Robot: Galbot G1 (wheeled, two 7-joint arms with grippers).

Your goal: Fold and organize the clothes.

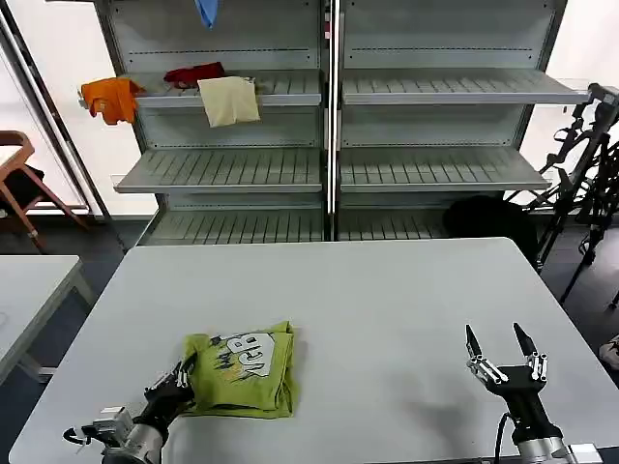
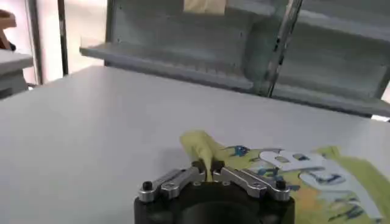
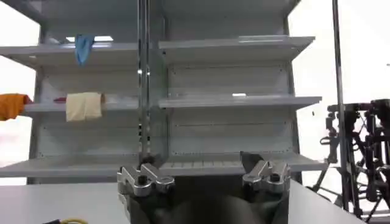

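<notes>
The lime-green T-shirt (image 1: 242, 369) lies folded into a compact bundle on the near left part of the table, its white-and-grey print facing up. My left gripper (image 1: 180, 377) is at the shirt's left edge, shut on a fold of the green fabric (image 2: 201, 149); in the left wrist view the left gripper (image 2: 206, 170) pinches the cloth between its two dark pads. My right gripper (image 1: 501, 344) hovers over the near right of the table, fingers pointing forward, open with nothing between them. The right wrist view shows the right gripper (image 3: 204, 173) wide apart against the shelves.
The grey table (image 1: 387, 300) stretches ahead. Behind it stands a metal shelf rack (image 1: 329, 126) holding an orange garment (image 1: 111, 97), a red cloth (image 1: 193, 72) and a cream cloth (image 1: 229, 100). A second table (image 1: 34, 290) lies to the left, tripods (image 1: 580, 184) to the right.
</notes>
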